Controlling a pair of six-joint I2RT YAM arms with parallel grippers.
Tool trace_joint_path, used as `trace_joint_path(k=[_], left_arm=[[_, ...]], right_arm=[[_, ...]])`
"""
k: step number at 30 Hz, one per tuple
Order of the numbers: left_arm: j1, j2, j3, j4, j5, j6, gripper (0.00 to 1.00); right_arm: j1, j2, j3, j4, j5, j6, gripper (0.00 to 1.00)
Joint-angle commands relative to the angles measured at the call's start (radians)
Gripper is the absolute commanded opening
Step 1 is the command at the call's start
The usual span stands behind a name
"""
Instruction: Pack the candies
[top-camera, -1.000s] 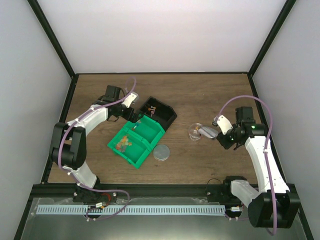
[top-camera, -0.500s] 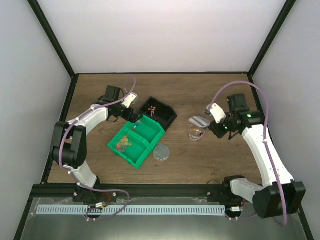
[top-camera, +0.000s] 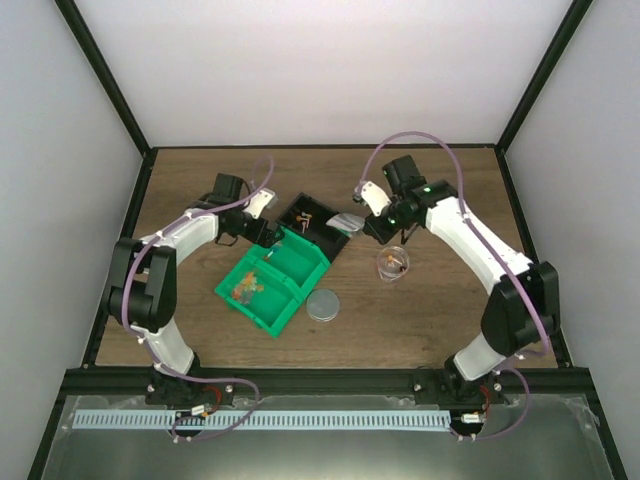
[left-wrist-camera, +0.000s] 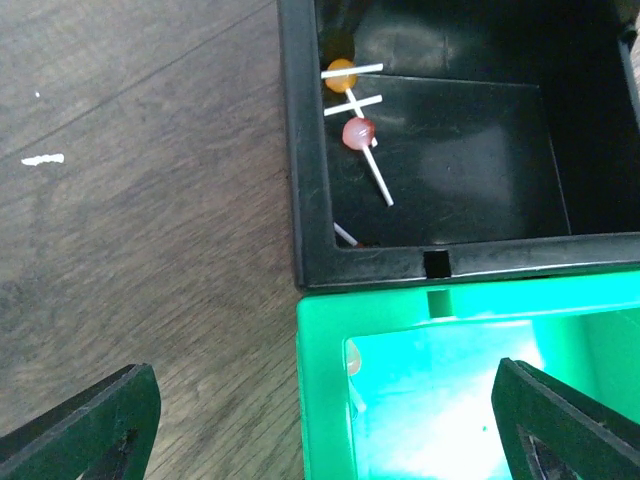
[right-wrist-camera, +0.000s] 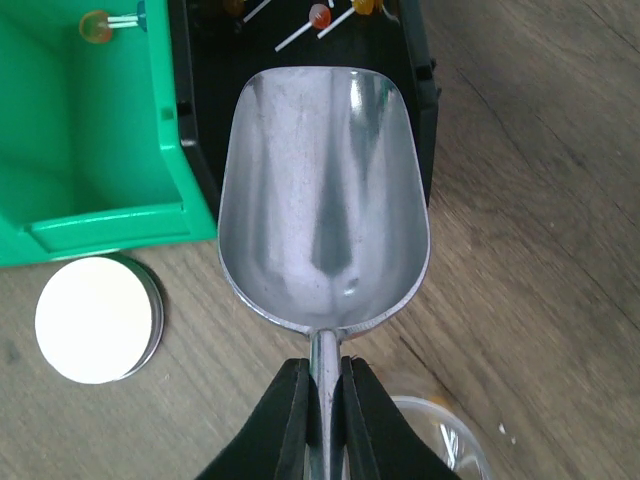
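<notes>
- Left gripper (left-wrist-camera: 322, 400): jaws wide apart, nothing between them. It hovers over the spot where the black bin (left-wrist-camera: 290, 150) meets the green bin (left-wrist-camera: 500, 295), with the left finger (left-wrist-camera: 90, 425) over bare table (left-wrist-camera: 150, 200).
- Candies (left-wrist-camera: 358, 131): small round sweets on white sticks. An orange one and a red one lie in the near-left corner of the black bin, ahead of the left jaws and not between them. Another shows partly at that bin's near wall.
- One more orange sweet sits just inside the green bin's left wall, between the left fingers' lines but below them. No contact.
- Right gripper (right-wrist-camera: 322, 375): jaws clamped on the thin handle of the metal scoop (right-wrist-camera: 325, 190).
- Scoop bowl is empty and points away from the jaws. It hangs over the black bin's edge, its tip above the bin's inside.
- From the right wrist view, a few candies lie in the black bin just past the scoop's tip, well clear of the jaws. One orange sweet sits in the green bin at upper left.
- Top view: more candies are heaped in the near-left part of the green bin, and some are in the clear cup (top-camera: 380, 265), which stands on the table beside the right gripper.
- Round grey lid (right-wrist-camera: 98, 320) lies flat on the table just by the green bin's near corner, apart from both grippers.
</notes>
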Motion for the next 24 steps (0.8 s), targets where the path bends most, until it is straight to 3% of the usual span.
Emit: trace_joint_path(k=[1, 8, 24], left_arm=[[0.003, 0.025, 0.029, -0.022, -0.012, 0.004, 0.92], [0.003, 0.044, 0.036, -0.029, -0.003, 0.005, 0.91], [0.003, 0.109, 0.079, -0.041, 0.043, 0.024, 0.85]], right_arm=[[0.027, 0.045, 0.087, 0.043, 0.001, -0.008, 0.01], [0.085, 0.131, 0.088, 0.044, 0.05, -0.033, 0.01], [0.129, 0.386, 0.278, -0.051, 0.168, -0.02, 0.01]])
